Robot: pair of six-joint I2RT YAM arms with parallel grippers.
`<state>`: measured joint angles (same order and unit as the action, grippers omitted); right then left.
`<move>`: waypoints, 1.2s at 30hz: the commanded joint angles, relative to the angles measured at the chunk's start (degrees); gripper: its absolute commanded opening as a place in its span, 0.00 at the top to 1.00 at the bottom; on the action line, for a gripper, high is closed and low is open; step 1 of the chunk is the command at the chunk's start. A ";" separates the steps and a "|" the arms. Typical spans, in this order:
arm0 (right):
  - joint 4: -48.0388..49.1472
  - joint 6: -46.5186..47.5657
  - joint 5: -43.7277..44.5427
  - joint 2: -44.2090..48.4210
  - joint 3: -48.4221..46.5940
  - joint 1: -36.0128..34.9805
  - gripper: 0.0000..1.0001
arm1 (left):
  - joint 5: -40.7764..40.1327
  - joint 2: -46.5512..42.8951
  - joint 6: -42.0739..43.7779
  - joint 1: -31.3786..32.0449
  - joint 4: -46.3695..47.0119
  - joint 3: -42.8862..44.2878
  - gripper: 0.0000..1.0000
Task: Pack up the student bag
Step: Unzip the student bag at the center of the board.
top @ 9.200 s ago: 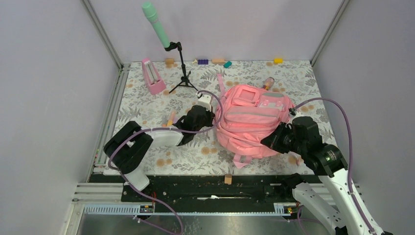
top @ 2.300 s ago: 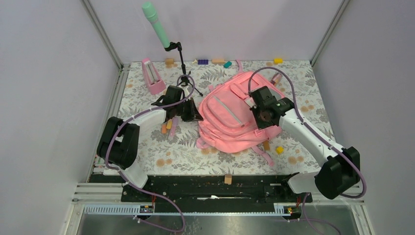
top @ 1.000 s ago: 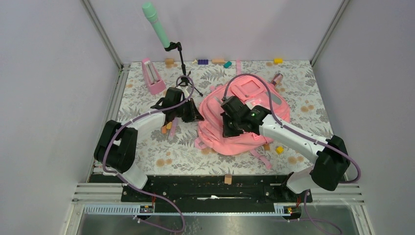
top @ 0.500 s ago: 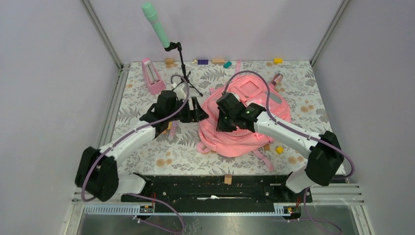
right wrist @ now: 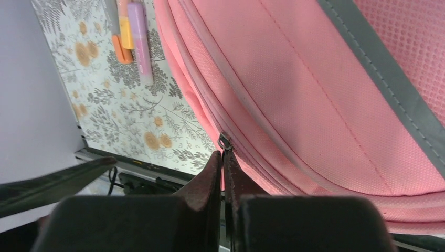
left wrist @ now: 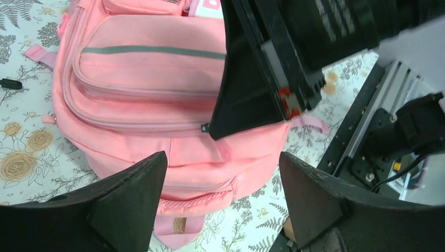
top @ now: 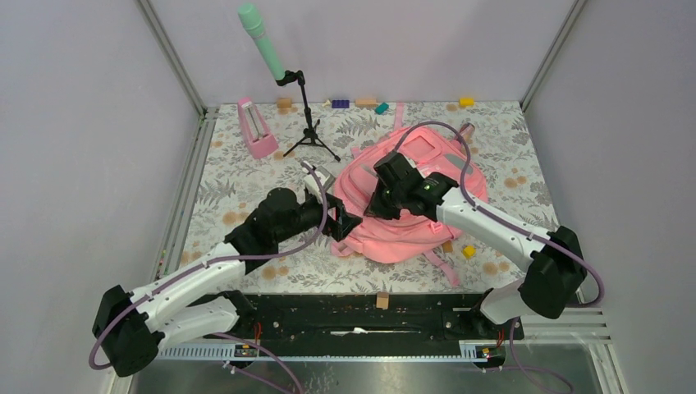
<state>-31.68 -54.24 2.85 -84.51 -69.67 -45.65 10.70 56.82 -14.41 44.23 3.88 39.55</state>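
We are looking at the student bag (top: 406, 236), the big pink one. It is lying flat on the flowery table (top: 238, 182), right under the right gripper (top: 379, 207) and just in front of the left gripper (top: 345, 223). Where we are seeing the bag's zippers, they are looking shut, so we cannot tell what is inside. The front pocket with the grey strip is looking closed too.

The right gripper is pressing its two fingers tight together. They are pinching the little dark zipper pull (right wrist: 224, 140) at the bag's side. The left gripper is holding its fingers wide apart with nothing between them. The bag's side is sitting just past its tips, and the right gripper's black fingers are poking in close ahead of it.

A few markers (right wrist: 129, 37), orange, yellow and purple, are lying side by side on the table. They are lying beyond the right gripper's fingertips and just beside the bag.

Half a second ago the left gripper was sitting level with the right gripper, off to its left, by the bag's edge. Now it is sitting closer to the arm bases than the right gripper is, pointing at the bag's side. The bag and the right gripper are staying almost where they were.
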 commanded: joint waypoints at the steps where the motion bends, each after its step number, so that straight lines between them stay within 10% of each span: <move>1: 3.00 -4.52 -1.56 4.13 0.05 1.07 1.00 | -4.70 -2.60 6.97 3.21 6.97 -3.26 0.19; 26: 3.07 -5.53 -1.45 6.67 0.88 1.12 1.00 | -12.62 13.36 6.59 7.96 5.13 3.43 0.36; 36: 3.12 -3.49 -1.90 7.90 1.35 1.12 0.89 | -11.53 15.35 7.38 8.12 7.55 4.34 1.00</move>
<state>-29.91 -58.37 2.42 -80.60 -67.83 -44.47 0.78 71.46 -7.64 53.08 7.33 40.91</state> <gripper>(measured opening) 0.043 0.066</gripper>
